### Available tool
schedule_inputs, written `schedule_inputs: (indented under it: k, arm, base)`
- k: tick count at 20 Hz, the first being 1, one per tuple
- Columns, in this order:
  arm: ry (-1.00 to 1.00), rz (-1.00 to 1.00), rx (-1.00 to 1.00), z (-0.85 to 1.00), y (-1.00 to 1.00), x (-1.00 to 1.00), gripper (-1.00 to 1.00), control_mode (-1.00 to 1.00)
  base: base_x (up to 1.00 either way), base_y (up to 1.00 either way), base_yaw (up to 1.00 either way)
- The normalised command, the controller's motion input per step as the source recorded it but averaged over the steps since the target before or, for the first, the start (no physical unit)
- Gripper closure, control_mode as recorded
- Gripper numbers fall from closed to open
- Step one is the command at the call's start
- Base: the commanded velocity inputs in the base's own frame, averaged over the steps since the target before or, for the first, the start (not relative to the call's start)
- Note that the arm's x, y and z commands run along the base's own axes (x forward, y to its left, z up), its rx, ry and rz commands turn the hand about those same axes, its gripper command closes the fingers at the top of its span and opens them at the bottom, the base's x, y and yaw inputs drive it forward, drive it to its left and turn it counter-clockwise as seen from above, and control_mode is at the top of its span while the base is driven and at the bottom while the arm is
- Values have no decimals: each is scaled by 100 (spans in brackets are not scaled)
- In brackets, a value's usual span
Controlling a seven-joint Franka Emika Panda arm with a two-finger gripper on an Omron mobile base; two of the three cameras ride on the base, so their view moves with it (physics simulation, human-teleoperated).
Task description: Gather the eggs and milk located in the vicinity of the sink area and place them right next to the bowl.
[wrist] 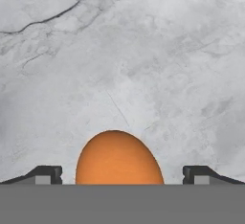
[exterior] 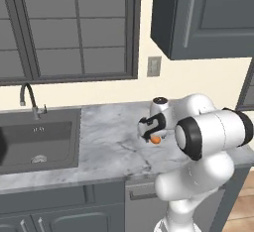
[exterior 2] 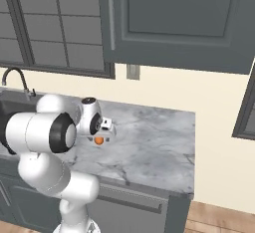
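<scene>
Item: egg (wrist: 118, 158), orange-brown, lying on the marble counter (exterior: 109, 142), mid-surface, right of the sink (exterior: 37, 139).
Gripper (wrist: 122, 176): jaws spread wide, one to each side of the egg, apart from it (no grip yet).
Progress: early, by judgement; this egg not yet lifted, nothing seen placed.
Containers: sink basin, nothing inside that can be made out.

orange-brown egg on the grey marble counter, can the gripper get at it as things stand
Probably yes. In the hand view the small orange-brown rounded egg lies centred between the open gripper's two dark fingertips, with a gap on each side. Bare grey marble counter surrounds it and nothing blocks the way.
</scene>
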Motion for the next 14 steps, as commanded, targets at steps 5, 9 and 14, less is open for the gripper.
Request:
schedule_inputs:
  k: [5, 9, 14]
  arm:
    - [0, 0, 0, -17, 1, 6, -100, -100]
    - [0, 0, 0, -11, 8, 4, 100, -100]
    - [0, 0, 0, -1, 1, 0, 100, -100]
  base:
    - [0, 0, 0]
    - [0, 0, 0]
    - [0, 0, 0]
